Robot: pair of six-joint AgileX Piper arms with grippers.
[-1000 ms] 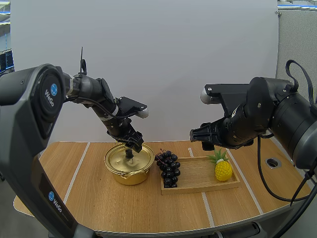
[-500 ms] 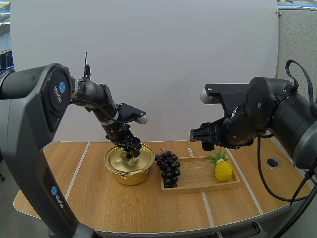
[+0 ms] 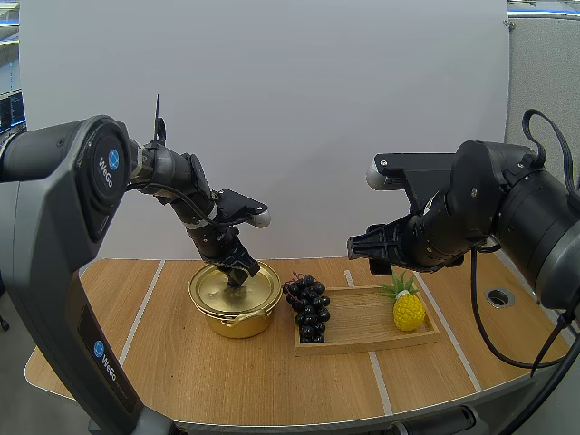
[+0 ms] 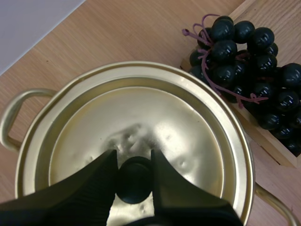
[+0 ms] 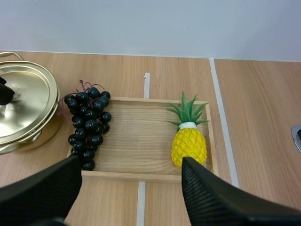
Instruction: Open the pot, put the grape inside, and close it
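**Task items.** The round gold metal pot (image 3: 237,319) stands on the desk, left of centre, with its gold lid (image 4: 141,113) over the rim. Whether the lid is fully seated cannot be told. The bunch of dark purple grapes (image 3: 308,306) lies just beside the pot, across the left end of the shallow wooden tray (image 3: 362,319).

**Tools.** The left tool (image 4: 134,155) is down on the lid, its tips closed against either side of the black knob (image 4: 134,183). The right tool (image 5: 130,162) hangs above the desk near the tray, its fingers spread wide and holding nothing.

**Other items.** A small yellow toy pineapple (image 3: 408,310) with green leaves lies on its side at the right end of the tray.

**Surface and room.** The desk (image 3: 199,372) is light wood grain with a rounded front edge, marked by white tape lines (image 3: 140,317). It has a round metal-rimmed hole (image 3: 499,296) near the right side. A plain white panel (image 3: 272,109) stands behind it, and a grey partition (image 3: 544,82) is to the right.
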